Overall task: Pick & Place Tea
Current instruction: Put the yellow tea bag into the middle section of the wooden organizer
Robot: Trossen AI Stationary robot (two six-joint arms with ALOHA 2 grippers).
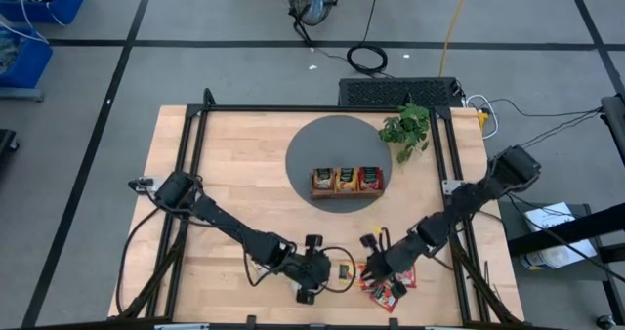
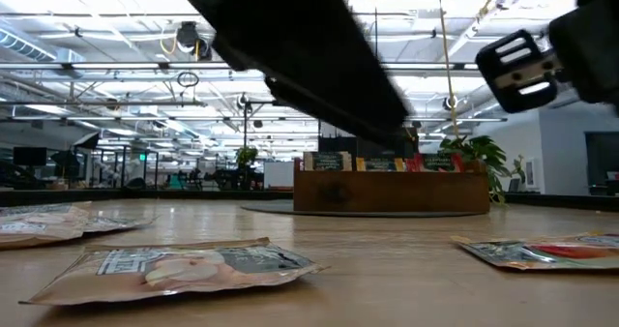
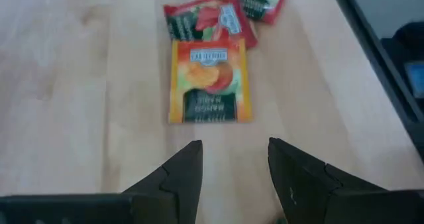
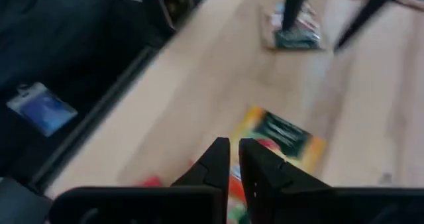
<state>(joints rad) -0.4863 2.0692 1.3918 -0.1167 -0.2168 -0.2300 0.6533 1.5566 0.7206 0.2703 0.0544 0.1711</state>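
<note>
The light wooden table [image 1: 244, 174] carries a brown three-compartment wooden tray [image 1: 347, 182] mid-surface, already part-filled. Flat red and orange tea sachets [image 1: 391, 289] lie by the near edge. The left gripper [image 3: 232, 168], fingers part open, faces an orange sachet [image 3: 209, 81], likely lining up to grasp; the right gripper [image 4: 233, 161], fingers nearly closed, hovers over the sachets.

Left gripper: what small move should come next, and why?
Probably ease the left gripper forward and down onto the orange sachet: its fingers are part open, and the sachet lies flat on the table just ahead, ungrasped.
</note>
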